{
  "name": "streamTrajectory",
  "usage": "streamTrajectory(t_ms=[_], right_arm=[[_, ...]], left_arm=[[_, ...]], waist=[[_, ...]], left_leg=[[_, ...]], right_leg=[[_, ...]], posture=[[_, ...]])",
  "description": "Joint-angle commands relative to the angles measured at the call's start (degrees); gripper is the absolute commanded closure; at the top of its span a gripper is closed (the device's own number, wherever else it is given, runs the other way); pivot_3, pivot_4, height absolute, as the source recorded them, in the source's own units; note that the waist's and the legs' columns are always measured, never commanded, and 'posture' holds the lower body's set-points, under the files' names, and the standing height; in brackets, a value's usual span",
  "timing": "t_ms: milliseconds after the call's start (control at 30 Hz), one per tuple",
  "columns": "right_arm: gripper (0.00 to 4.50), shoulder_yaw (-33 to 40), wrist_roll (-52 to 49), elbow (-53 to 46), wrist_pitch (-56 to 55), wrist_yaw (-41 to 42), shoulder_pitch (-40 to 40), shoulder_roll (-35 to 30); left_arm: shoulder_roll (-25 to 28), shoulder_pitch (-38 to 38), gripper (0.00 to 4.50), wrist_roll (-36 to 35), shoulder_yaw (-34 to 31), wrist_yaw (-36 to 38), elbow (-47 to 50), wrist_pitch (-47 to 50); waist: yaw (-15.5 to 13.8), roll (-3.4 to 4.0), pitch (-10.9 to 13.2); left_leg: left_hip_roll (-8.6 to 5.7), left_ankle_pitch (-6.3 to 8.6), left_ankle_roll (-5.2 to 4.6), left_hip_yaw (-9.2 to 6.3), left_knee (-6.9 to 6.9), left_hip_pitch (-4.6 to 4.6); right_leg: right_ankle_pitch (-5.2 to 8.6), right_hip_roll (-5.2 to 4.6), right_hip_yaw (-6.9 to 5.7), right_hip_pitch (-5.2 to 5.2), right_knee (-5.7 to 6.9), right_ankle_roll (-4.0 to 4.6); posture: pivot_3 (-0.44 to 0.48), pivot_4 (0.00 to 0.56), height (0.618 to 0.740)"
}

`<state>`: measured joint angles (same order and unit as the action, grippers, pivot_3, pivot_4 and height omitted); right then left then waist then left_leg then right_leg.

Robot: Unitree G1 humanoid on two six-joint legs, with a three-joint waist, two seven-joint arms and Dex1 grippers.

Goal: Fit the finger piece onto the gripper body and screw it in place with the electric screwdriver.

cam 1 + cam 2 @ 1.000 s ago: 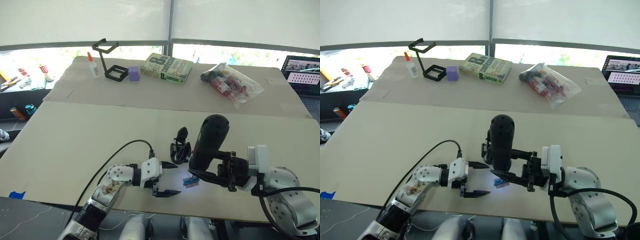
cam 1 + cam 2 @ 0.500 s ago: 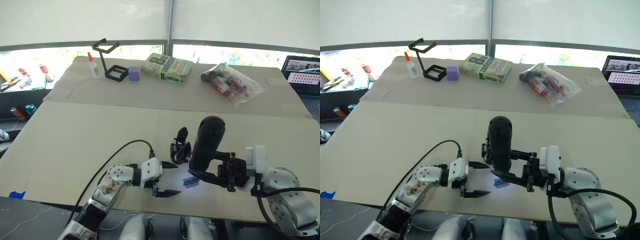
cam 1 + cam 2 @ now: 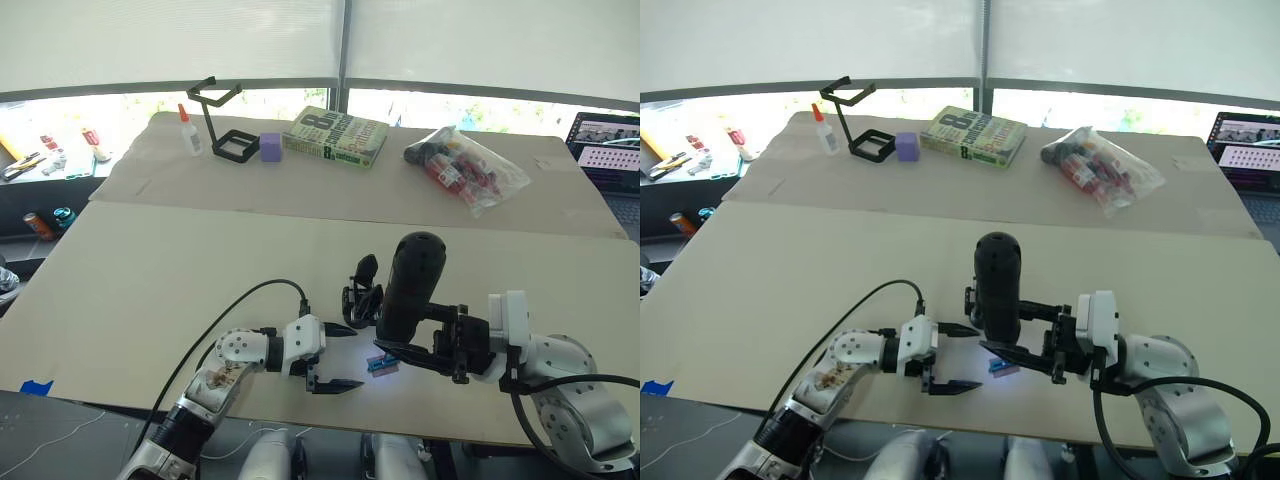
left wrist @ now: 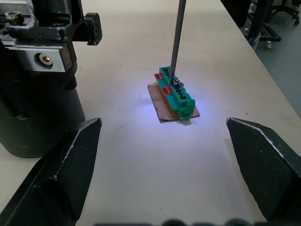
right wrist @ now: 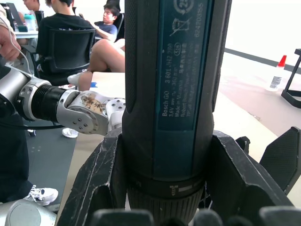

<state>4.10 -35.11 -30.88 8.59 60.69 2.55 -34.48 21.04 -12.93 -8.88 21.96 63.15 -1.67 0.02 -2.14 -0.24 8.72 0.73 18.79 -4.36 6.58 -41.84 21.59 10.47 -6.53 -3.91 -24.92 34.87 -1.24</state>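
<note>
My right gripper (image 3: pixel 402 338) is shut on the electric screwdriver (image 3: pixel 412 280), a thick black cylinder held upright. Its thin metal bit (image 4: pixel 177 37) points down onto a small green block (image 4: pixel 176 94) that lies lit on the table near the front edge. The gripper body (image 3: pixel 362 295), black with a pointed finger sticking up, stands just behind and to the left of the screwdriver. My left gripper (image 3: pixel 352 357) stands open just left of the green block, one finger on each side and nothing held. The finger piece is in view on the gripper body.
At the back of the table stand a black wire-frame stand (image 3: pixel 222 120), a glue bottle (image 3: pixel 187 130), a purple cube (image 3: pixel 269 147), a book (image 3: pixel 333 136) and a plastic bag of items (image 3: pixel 462 165). A laptop (image 3: pixel 605 140) sits far right. Seated people (image 5: pixel 70 42) appear beyond the table.
The screwdriver in my right gripper has shifted slightly to the left, toward the gripper body. The left gripper has stayed in place.
</note>
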Motion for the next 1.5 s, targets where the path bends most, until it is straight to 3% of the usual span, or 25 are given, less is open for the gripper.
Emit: streamTrajectory(t_ms=[33,1500], right_arm=[[2.57,0.78,-1.5,-1.9,-0.57,-0.39,-1.28,-0.2],[2.57,-0.83,1.88,-0.32,-3.18,-1.15,-0.98,1.86]], left_arm=[[-0.21,1.11,0.01,1.14,1.82,-0.3,-2.38,1.11],[-0.73,0.79,0.01,1.28,1.98,-0.14,-3.45,0.34]], waist=[[-0.02,0.0,0.0],[-0.13,0.02,-0.02]], left_leg=[[0.0,0.0,0.0,0.0,0.0,0.0],[0.0,0.18,-0.31,-0.01,0.0,-0.14]], right_leg=[[0.0,0.0,0.0,0.0,0.0,0.0],[0.01,-0.03,-0.01,0.14,-0.02,0.0]], posture=[[0.0,0.15,0.74],[0.0,0.15,0.74]])
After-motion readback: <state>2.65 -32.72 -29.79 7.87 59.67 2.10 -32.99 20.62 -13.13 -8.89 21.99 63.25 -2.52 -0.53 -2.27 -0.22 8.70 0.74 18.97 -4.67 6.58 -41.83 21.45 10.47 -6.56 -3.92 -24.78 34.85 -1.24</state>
